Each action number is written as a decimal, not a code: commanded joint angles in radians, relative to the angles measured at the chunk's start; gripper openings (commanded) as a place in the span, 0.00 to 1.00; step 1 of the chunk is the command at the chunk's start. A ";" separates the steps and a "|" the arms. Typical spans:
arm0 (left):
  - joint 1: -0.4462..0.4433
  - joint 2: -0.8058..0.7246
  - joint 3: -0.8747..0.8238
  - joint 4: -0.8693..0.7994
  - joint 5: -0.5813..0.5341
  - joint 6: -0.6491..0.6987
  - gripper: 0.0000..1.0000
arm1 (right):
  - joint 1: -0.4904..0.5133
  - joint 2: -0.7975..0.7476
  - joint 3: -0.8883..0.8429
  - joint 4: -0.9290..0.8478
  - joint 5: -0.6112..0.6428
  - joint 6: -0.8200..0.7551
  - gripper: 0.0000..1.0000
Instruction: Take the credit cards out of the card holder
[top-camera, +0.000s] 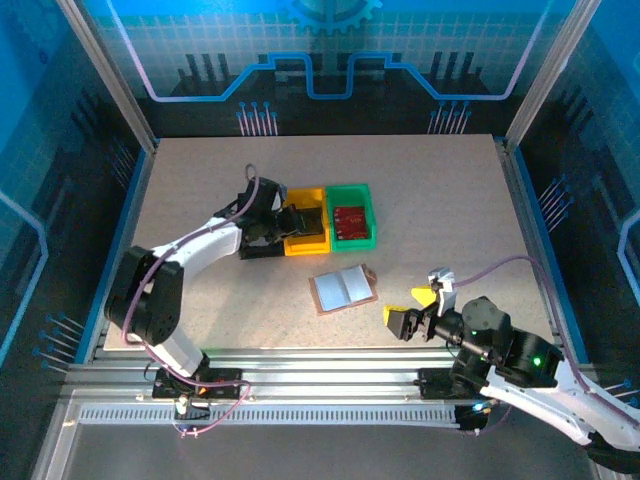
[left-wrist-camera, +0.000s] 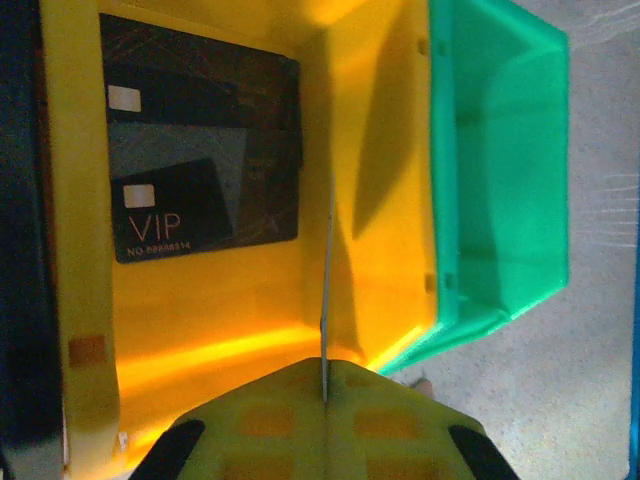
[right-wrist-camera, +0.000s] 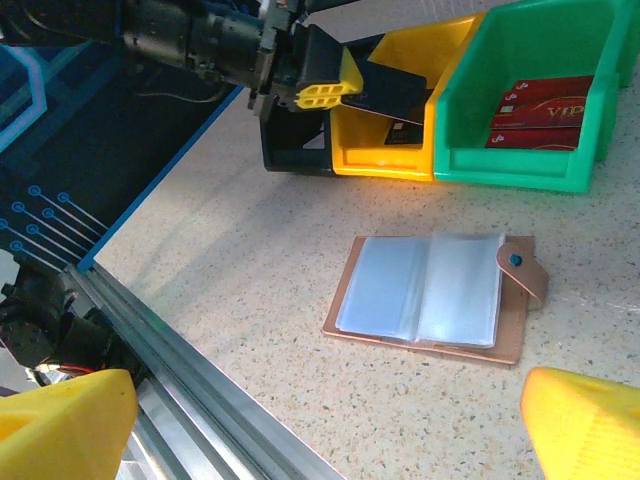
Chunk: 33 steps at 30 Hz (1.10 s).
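L gripper (left-wrist-camera: 325, 388) was clamped on a dark credit card (right-wrist-camera: 390, 95), edge-on over yellow tray (right-wrist-camera: 385, 158), 11 o'clock of card holder (top-camera: 343, 288), which lay open mid-table. Card prob. light, stiff, slick, so pinch near an edge. R gripper (top-camera: 405, 312) gaped wide, 4 o'clock of holder.

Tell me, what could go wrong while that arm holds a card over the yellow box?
The left gripper pinches the dark card by one edge, tilted over the yellow tray; it might slip early or catch the wall beside the green tray. Also, the card holder lies open and loose, with the right gripper apart from it, so a later pull might drag it.
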 joint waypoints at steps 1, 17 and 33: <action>0.007 0.049 0.070 -0.043 -0.034 -0.010 0.00 | -0.010 -0.026 0.031 -0.031 -0.020 -0.017 1.00; 0.002 0.219 0.185 -0.026 -0.057 -0.042 0.00 | -0.009 -0.099 0.026 -0.076 -0.062 -0.020 1.00; -0.001 0.239 0.223 -0.090 -0.082 -0.015 0.27 | -0.008 -0.101 0.019 -0.076 -0.077 -0.017 1.00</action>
